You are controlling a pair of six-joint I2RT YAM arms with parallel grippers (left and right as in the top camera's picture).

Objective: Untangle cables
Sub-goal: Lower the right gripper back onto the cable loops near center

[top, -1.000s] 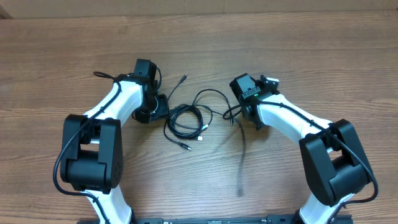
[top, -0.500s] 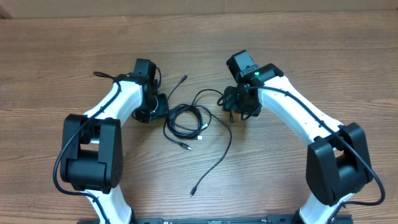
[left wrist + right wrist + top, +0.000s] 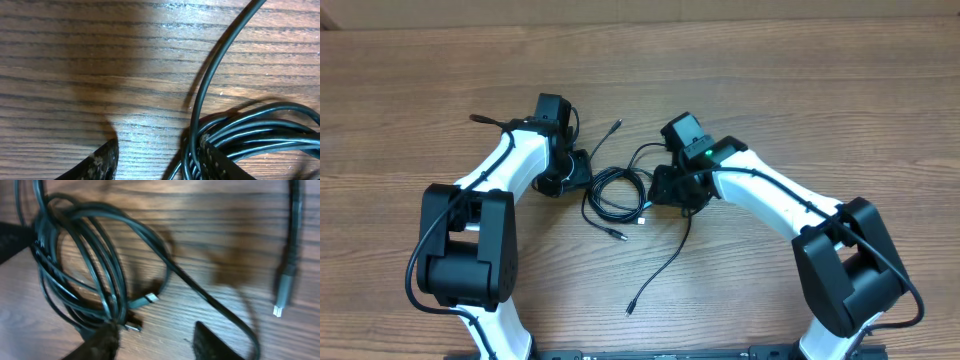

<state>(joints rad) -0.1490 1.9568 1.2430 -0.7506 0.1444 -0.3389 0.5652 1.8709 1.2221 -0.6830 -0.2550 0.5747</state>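
Left gripper is spread, sitting at the left edge of the coiled cables w/ the strands right up against one fingertip, nothing pinched afaict. Right gripper is spread too, low over the coil's right side. One cable tail trails off toward the robot's end of the table, plug lying free.

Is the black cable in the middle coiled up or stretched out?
Coiled: the cable bundle lies in several overlapping loops on the wood.
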